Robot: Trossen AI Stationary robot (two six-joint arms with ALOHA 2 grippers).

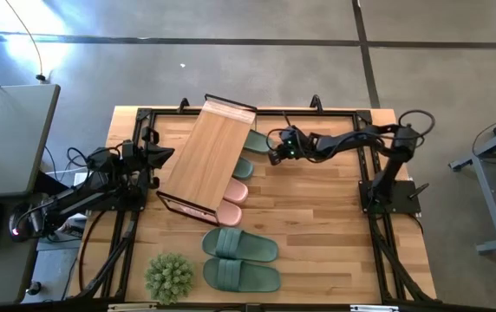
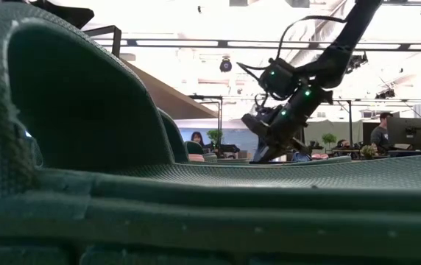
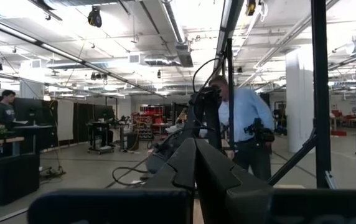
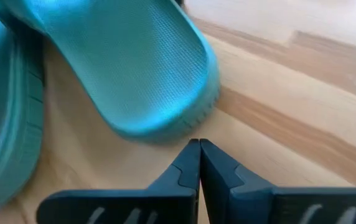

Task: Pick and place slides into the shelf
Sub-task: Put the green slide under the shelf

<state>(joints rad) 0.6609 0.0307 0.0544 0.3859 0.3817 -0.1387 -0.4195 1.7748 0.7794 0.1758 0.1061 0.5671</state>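
Right gripper (image 1: 273, 152) | jaws closed, empty | beside green slide (image 1: 257, 140) | left gripper (image 3: 195, 163) closed

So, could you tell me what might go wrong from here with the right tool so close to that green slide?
1. The right tool is shut, its tips at the heel of a green slide; pressing on could push the slide rather than grasp it.
2. The shelf sits askew over the slides; a nudged slide could knock its frame.
3. The green pair by the plant ball waits on the table.
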